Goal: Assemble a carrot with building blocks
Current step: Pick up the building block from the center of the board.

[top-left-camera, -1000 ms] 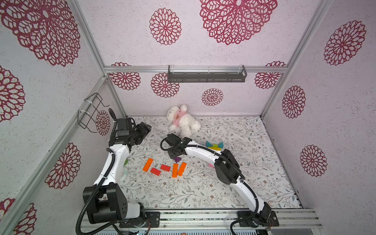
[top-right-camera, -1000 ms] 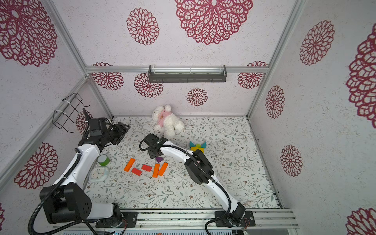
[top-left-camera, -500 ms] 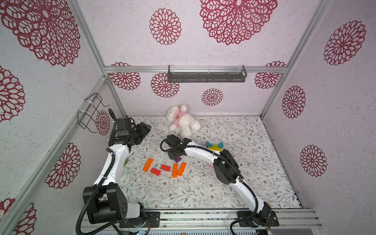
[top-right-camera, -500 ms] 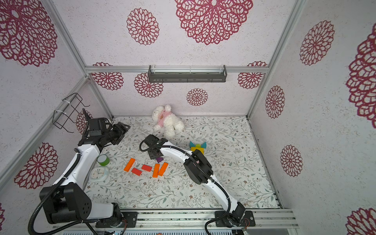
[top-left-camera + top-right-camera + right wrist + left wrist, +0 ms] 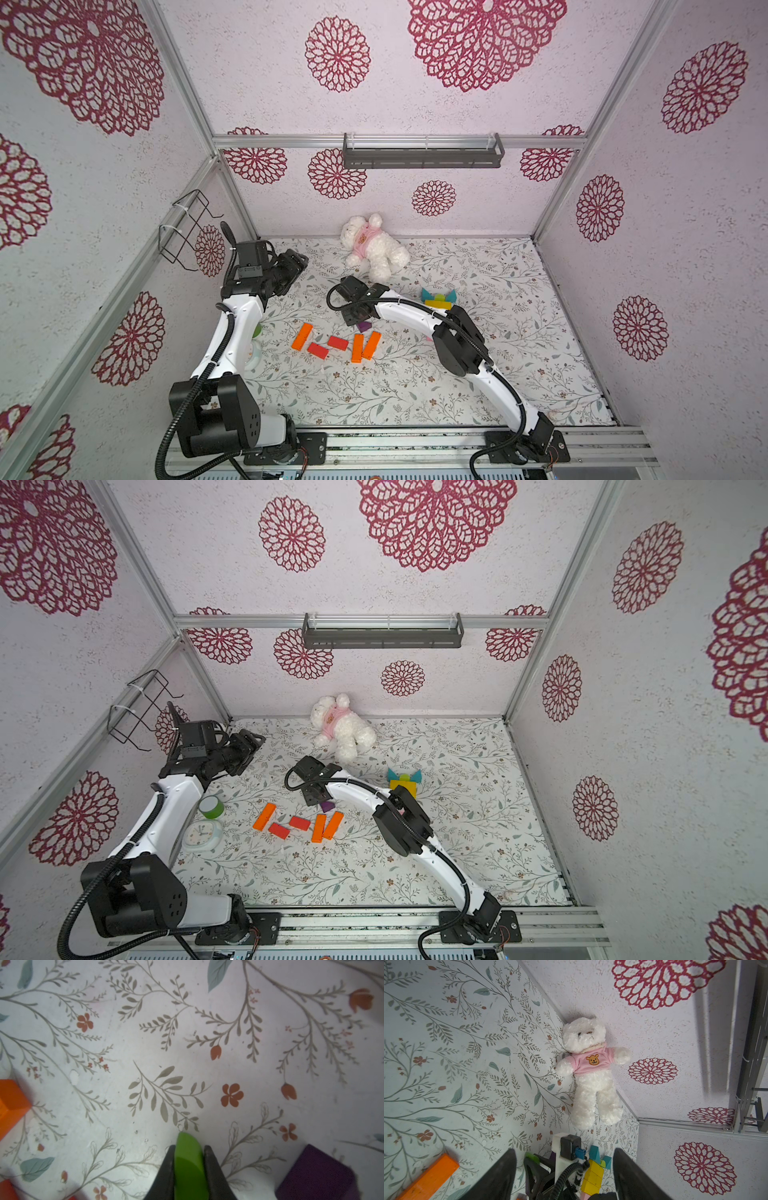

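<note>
Overhead, the floral table [image 5: 415,390] read best as a dial with twelve at the back wall. The left arm [image 5: 232,332] rose along the nine o'clock edge, and the right arm [image 5: 415,313] curved in from five o'clock toward the middle. The plush bear [image 5: 374,247] lay near the back wall at about eleven.

In a top view, an alarm clock [image 5: 202,834] lay at eight o'clock by the left arm. A green cup [image 5: 211,807] sat just beside it on its twelve o'clock side.

Three orange bars [image 5: 302,336] and two red bars [image 5: 338,342] lay in a loose row between the middle and nine o'clock. Two of the orange ones sat side by side at the row's three o'clock end. A yellow block [image 5: 438,305] and two teal triangles [image 5: 428,294] clustered just toward twelve from the middle. The purple triangle [image 5: 364,327] lay just beside the paired bars, on their twelve o'clock side.

The left gripper [image 5: 564,1149] hung near ten o'clock with its fingers spread and nothing between them. The right gripper [image 5: 189,1148] — at ten o'clock from the purple triangle — was pinched on a lime-green block [image 5: 188,1165]. Whether that block touched the table could not be told.
</note>
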Tool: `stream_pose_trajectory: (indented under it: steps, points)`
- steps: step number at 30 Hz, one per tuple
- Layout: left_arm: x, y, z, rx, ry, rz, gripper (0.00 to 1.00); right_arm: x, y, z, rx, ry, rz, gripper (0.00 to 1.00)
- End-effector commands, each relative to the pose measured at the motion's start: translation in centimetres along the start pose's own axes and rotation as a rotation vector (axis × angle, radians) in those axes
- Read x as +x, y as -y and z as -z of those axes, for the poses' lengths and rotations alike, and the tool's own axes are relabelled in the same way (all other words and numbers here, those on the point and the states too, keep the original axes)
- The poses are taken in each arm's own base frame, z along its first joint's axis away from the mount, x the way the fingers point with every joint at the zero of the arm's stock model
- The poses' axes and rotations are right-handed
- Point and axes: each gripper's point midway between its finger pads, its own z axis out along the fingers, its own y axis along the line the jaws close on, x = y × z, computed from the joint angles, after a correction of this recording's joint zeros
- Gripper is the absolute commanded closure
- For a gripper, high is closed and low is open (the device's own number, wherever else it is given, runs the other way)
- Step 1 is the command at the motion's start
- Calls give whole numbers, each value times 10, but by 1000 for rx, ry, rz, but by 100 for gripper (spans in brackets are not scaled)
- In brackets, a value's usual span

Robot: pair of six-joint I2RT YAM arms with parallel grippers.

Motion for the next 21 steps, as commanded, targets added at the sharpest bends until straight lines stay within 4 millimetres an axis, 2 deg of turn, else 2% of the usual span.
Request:
stream_pose_trajectory:
  steps: [1,8,12,17,21]
  points:
    - [-6,3,3,21,23,2,25,-20,-4,19,2,58,12,79]
    - [-8,2,3,23,24,-1,24,-48,-5,60,1,145,32,82]
    - [-8,4,3,33,30,-23,24,-59,2,85,11,175,45,83]
    - [-7,7,2,55,27,-27,24,-57,28,116,44,183,87,84]
    - [-6,10,0,87,16,-26,24,-41,62,134,46,189,131,84]
